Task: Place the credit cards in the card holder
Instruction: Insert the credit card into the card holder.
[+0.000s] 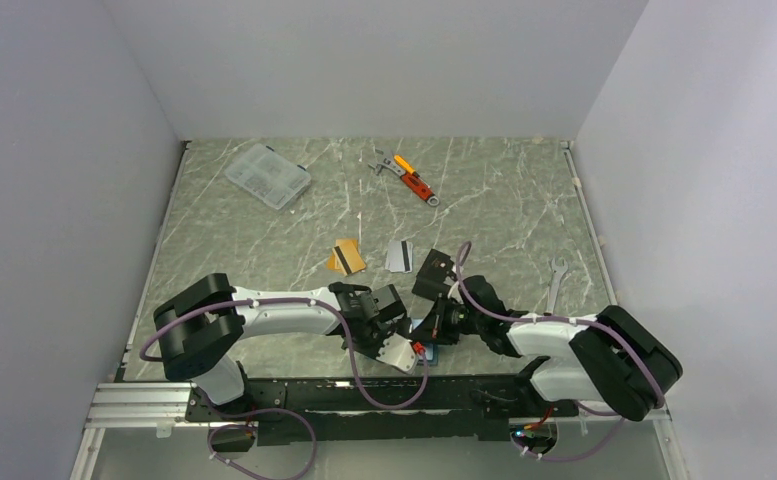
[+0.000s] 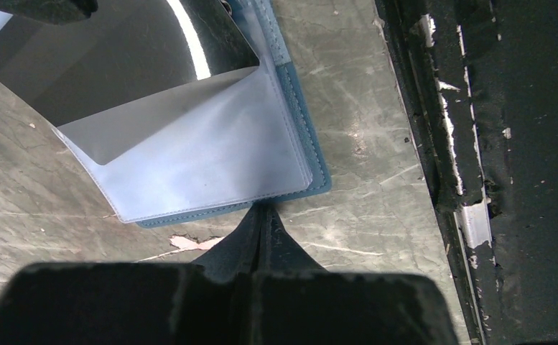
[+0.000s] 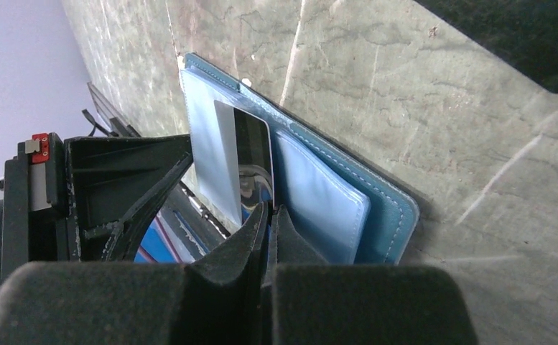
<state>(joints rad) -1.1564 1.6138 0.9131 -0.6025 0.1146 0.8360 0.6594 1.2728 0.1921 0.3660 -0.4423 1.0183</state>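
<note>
The teal-blue card holder [image 2: 317, 155] lies open near the table's front edge, its clear pockets [image 2: 204, 158] facing up; it also shows in the right wrist view [image 3: 394, 208]. My right gripper [image 3: 268, 210] is shut on a glossy dark-silver card [image 3: 253, 147] whose far end sits at a pocket; the card shows in the left wrist view [image 2: 132, 65] too. My left gripper [image 2: 265, 210] is shut, its tips touching the holder's near edge. In the top view both grippers, left [image 1: 404, 350] and right [image 1: 432, 328], meet and hide the holder. Orange-gold cards [image 1: 346, 257] and a silver-grey card [image 1: 398, 255] lie farther back.
A clear plastic box [image 1: 267, 175] sits at the back left, an orange-handled tool [image 1: 414, 180] at the back middle, a wrench [image 1: 554, 280] at the right. The black mounting rail [image 2: 441, 144] runs close beside the holder.
</note>
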